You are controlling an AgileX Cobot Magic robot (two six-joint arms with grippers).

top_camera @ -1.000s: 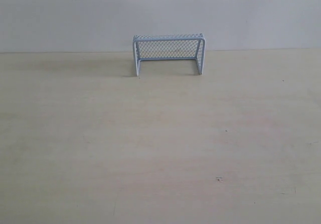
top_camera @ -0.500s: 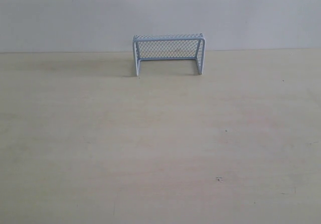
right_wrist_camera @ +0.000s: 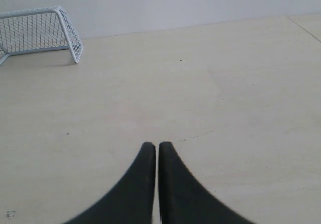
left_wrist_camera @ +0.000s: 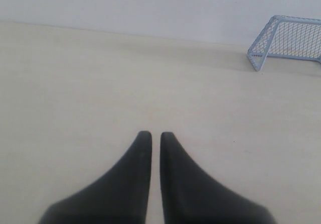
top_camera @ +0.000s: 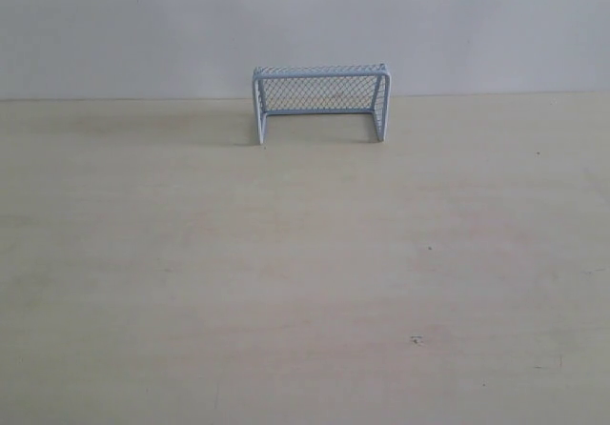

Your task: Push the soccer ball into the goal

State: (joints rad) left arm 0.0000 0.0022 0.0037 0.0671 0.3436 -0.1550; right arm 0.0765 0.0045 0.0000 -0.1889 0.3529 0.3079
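The goal [top_camera: 320, 101], a small pale blue frame with mesh netting, stands at the far edge of the table against the wall, its mouth facing the near side. It also shows in the left wrist view as the goal [left_wrist_camera: 288, 40] and in the right wrist view as the goal [right_wrist_camera: 37, 30]. The soccer ball is out of view in every frame. My left gripper [left_wrist_camera: 156, 134] is shut with nothing between its black fingers, well short of the goal. My right gripper [right_wrist_camera: 158, 144] is likewise shut and empty. Neither gripper appears in the exterior view.
A pale wooden table [top_camera: 305, 273] fills the scene, backed by a plain white wall [top_camera: 305, 25]. A few small dark specks [top_camera: 416, 339] mark the surface. A seam line [right_wrist_camera: 303, 28] runs near the table's far corner in the right wrist view.
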